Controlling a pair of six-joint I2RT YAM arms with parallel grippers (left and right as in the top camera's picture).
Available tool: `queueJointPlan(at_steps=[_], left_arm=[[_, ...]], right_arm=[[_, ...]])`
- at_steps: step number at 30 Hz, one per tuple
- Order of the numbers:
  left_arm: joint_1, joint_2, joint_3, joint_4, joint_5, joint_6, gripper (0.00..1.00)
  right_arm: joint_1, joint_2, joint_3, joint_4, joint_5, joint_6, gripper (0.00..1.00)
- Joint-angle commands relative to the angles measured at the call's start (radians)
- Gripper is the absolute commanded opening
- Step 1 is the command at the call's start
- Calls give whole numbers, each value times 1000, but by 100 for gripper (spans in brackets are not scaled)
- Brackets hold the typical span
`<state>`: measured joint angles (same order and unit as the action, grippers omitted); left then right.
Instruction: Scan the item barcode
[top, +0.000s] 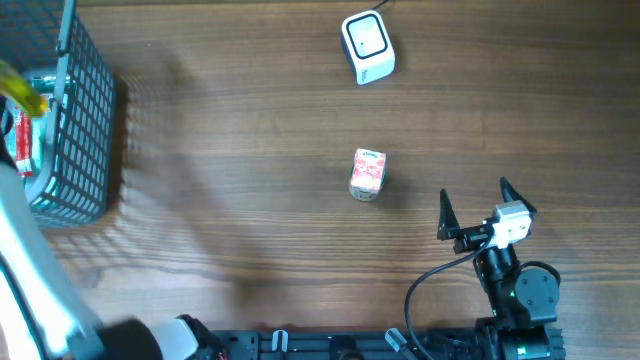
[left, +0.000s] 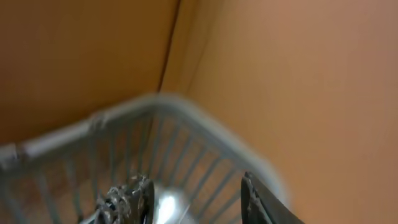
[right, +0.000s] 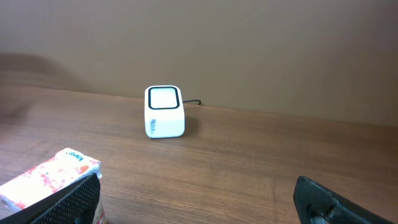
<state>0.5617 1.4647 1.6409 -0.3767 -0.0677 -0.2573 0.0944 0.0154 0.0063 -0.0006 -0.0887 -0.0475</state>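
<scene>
The item, a small pink-and-white carton, stands in the middle of the wooden table; in the right wrist view the carton sits right beside my right gripper's left fingertip. The white scanner with its dark-rimmed window sits at the far edge, and the scanner faces the right wrist camera. My right gripper is open and empty, to the right of the carton and nearer the front edge; its jaws stand wide. My left gripper is above the basket, blurred, fingers apart, with something shiny by one finger.
A grey wire basket holding several packages stands at the far left, with my white left arm reaching over it. The basket's rim fills the left wrist view. A black cable loops by the right arm's base.
</scene>
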Motion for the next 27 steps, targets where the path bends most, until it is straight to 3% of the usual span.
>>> queueJointPlan(at_steps=[1, 7, 13, 21, 27], left_arm=[[-86, -126, 9, -6, -8, 75, 38], [-270, -212, 9, -98, -15, 97, 39], [-381, -202, 9, -231, -205, 97, 42], [-292, -157, 9, -364, -201, 89, 51], [-111, -126, 9, -422, -32, 11, 63]], right_arm=[[-3, -6, -1, 3, 10, -5, 100], [-3, -6, -1, 3, 10, -5, 100], [-3, -6, -1, 3, 10, -5, 100], [-3, -6, -1, 3, 10, -5, 100], [-3, -6, -1, 3, 10, -5, 100]])
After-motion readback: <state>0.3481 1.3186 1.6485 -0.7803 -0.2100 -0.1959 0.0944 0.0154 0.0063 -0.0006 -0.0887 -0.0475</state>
